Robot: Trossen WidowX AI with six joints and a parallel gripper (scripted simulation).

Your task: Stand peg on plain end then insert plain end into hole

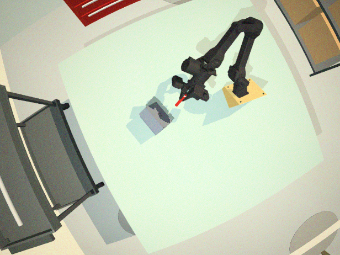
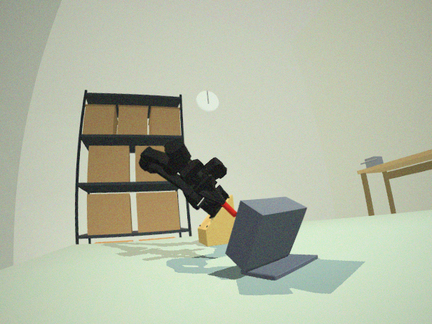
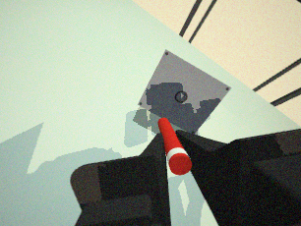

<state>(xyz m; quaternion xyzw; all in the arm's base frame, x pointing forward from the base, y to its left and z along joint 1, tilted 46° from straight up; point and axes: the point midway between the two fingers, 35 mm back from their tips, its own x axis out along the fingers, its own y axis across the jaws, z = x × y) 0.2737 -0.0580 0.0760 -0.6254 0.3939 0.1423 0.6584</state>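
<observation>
One white band (image 3: 177, 153), visible in wrist view, hidden in exterior.
</observation>
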